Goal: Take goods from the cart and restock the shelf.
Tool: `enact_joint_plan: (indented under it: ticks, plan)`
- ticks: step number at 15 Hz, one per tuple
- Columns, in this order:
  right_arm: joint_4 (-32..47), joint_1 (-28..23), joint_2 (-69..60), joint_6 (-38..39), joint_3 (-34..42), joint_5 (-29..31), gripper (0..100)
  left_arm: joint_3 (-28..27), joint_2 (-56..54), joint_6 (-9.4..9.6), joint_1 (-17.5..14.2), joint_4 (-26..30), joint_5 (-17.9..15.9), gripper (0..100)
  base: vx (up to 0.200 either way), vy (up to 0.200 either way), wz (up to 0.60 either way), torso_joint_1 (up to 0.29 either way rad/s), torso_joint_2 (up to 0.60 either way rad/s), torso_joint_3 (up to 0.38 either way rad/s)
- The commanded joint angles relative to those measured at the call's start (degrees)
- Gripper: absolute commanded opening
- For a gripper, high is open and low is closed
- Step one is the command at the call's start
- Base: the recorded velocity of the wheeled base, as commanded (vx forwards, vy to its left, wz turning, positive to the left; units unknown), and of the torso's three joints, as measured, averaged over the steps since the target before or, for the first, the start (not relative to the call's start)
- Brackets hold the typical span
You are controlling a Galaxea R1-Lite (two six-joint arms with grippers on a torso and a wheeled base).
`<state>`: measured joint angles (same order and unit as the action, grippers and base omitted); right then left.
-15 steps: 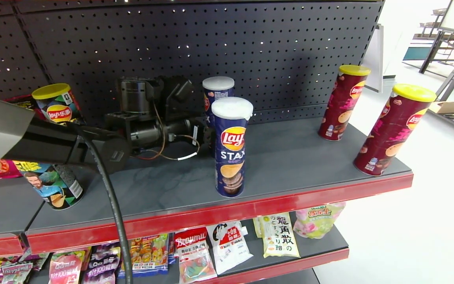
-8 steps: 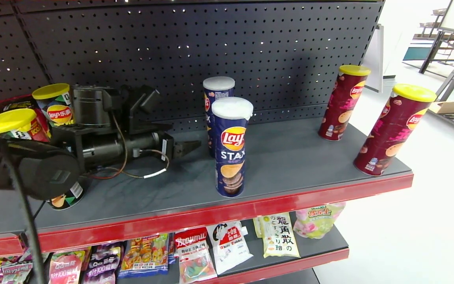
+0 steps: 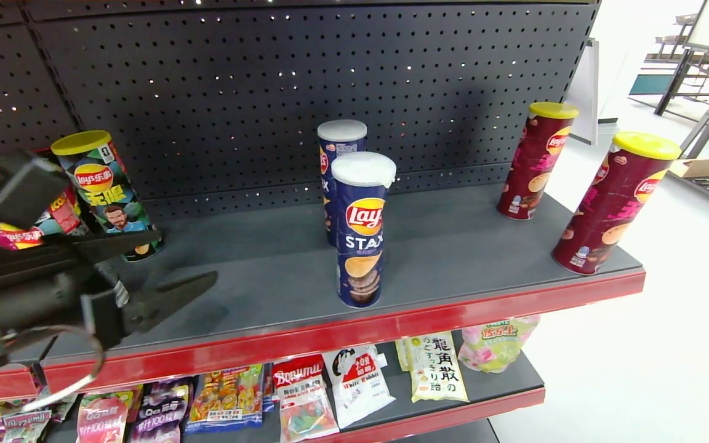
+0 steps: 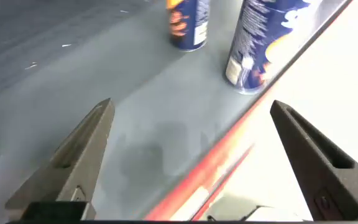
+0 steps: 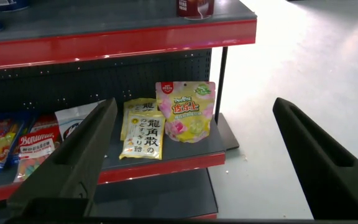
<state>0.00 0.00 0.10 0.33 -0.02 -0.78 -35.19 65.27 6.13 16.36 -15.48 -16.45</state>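
Two blue chip cans with white lids stand upright mid-shelf, the front can (image 3: 360,231) just ahead of the back can (image 3: 339,147). My left gripper (image 3: 188,255) hovers open and empty over the shelf (image 3: 453,246) near its front edge, well left of both cans. In the left wrist view its fingers spread wide around the left gripper's gap (image 4: 191,106), with the two blue cans (image 4: 188,25) (image 4: 263,43) beyond. My right gripper (image 5: 194,102) is open and empty, held low in front of the lower shelf.
Two maroon cans with yellow lids (image 3: 536,160) (image 3: 616,203) stand at the shelf's right end. A dark can with a yellow lid (image 3: 105,191) and a red pack (image 3: 28,227) sit at the left. Snack bags (image 3: 354,381) (image 5: 185,112) fill the lower shelf. The red front lip (image 3: 391,329) borders the shelf.
My left gripper has drawn back from the rear blue can, moving left and toward the shelf's front edge, open. Both blue cans stay upright in place.
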Motion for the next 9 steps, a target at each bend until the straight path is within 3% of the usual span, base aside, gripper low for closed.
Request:
enact_joint_plan:
  ticks: [1,2,3,5,6,9]
  plan:
    - [0.0,0.0,0.0,0.0,0.0,0.0,100,8.8,-30.4,-7.01,-7.0,10.5,2.2,100,0.0,0.0,0.0,0.0,0.0,0.0]
    - [0.0,0.0,0.0,0.0,0.0,0.0,100,9.2,-34.9,-9.65,-7.5,13.9,2.4,100,0.0,0.0,0.0,0.0,0.0,0.0]
    - [0.0,0.0,0.0,0.0,0.0,0.0,100,9.2,-39.9,-10.7,-7.5,18.4,2.5,100,0.0,0.0,0.0,0.0,0.0,0.0]
    - [0.0,0.0,0.0,0.0,0.0,0.0,100,9.6,-46.1,-10.61,-7.5,25.2,2.9,100,0.0,0.0,0.0,0.0,0.0,0.0]
    - [0.0,0.0,0.0,0.0,0.0,0.0,100,10.6,-47.4,-10.53,-7.6,25.7,4.8,100,0.0,0.0,0.0,0.0,0.0,0.0]
    - [0.0,0.0,0.0,0.0,-0.1,0.0,100,13.5,-50.6,-10.53,-7.5,25.8,15.1,100,0.0,0.0,0.0,0.0,0.0,0.0]
